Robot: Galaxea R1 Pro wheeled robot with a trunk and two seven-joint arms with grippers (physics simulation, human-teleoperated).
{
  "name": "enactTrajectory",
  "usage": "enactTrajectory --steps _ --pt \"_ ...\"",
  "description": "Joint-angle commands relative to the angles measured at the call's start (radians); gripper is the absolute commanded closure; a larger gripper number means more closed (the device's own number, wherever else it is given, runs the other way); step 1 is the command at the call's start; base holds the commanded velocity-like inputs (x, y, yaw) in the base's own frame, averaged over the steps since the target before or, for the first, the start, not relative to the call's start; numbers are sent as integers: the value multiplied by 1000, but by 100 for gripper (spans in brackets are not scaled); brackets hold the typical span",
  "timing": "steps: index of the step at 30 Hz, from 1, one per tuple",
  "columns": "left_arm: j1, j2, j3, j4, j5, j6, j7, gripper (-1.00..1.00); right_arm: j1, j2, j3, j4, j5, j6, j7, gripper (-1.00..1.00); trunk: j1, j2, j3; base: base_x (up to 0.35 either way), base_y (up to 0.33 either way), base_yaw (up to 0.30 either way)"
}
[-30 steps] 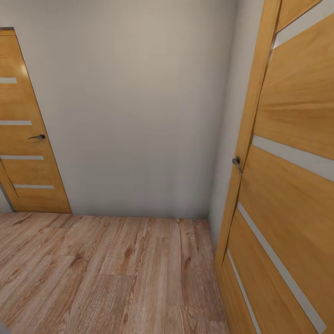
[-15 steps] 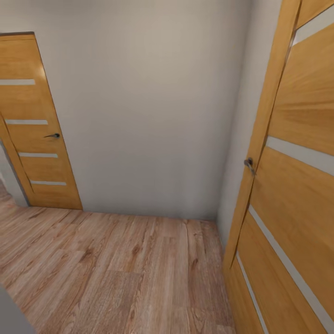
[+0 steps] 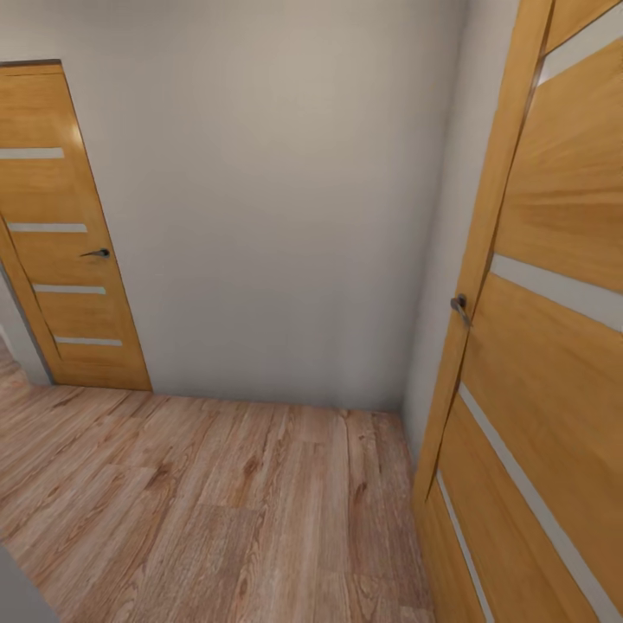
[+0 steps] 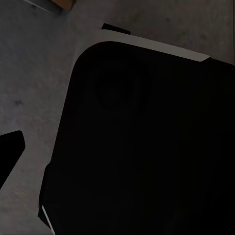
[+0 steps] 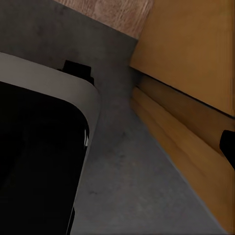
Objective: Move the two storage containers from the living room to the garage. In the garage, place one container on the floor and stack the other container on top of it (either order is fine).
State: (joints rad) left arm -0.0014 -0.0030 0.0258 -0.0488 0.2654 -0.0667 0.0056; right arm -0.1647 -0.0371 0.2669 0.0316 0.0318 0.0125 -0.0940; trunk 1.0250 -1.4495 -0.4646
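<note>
Transit entry: head view has pale grey wall [image 3: 277, 199] ahead, light wood-plank flooring [image 3: 216, 510] below, open panelled door [image 3: 536, 346] close at right w/ handle [image 3: 459, 306], second closed door [image 3: 61, 234] far left; wrist views look down past robot's dark base [image 4: 142, 147] onto dark grey concrete floor [image 5: 132, 166] beside wooden door panel [image 5: 191, 54]. Containers not sighted, location n/a; jaws' state cannot tell, either arm. Judgement: robot at a doorway threshold en route; steer base wide of right door edge, arms tucked, head toward living room.

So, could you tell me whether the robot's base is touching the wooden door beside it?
Apart: the right wrist view shows grey floor between the base and the wooden door.
</note>
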Motion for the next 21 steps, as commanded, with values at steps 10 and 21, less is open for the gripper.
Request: enactTrajectory --steps 10,21 --pt "0 0 2 0 3 -2 1 -100 -1 0 5 2 3 1 -3 -100 0 0 -1 0 -10 0" --pt "0 0 3 0 4 -1 0 -100 -1 -4 8 1 5 -9 8 -100 0 0 -1 0 0 0"
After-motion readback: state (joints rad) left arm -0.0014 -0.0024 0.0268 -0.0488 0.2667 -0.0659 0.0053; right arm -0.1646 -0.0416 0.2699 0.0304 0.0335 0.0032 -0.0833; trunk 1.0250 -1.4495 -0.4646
